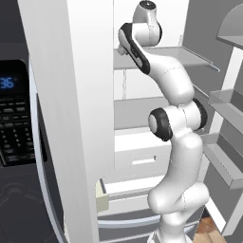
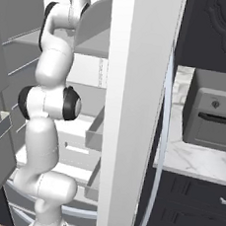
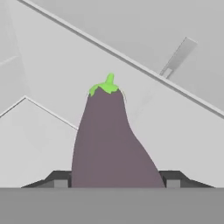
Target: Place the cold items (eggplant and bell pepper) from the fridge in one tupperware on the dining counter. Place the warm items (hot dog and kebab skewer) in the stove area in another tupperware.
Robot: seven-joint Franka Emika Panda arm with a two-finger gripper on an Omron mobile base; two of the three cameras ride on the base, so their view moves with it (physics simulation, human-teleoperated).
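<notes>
Gripper [image 3: 114, 183] closed around eggplant [image 3: 109, 140]: dark finger tips [image 3: 59, 180] sit tight against both sides of its wide end. Eggplant runs straight out ahead of our fingers, purple body broad near us, narrowing to green stem [image 3: 106, 86] at far end. Beyond stem we see pale fridge wall [image 3: 52, 65]. Base views: our arm [image 1: 175, 142] reaches up into open fridge, shelf [image 1: 190, 56] beside its upper joints, fridge door [image 1: 71, 118] standing alongside.

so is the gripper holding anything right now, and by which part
The gripper is closed on the eggplant, gripping its wide lower body; the green stem end points away from the hand.
</notes>
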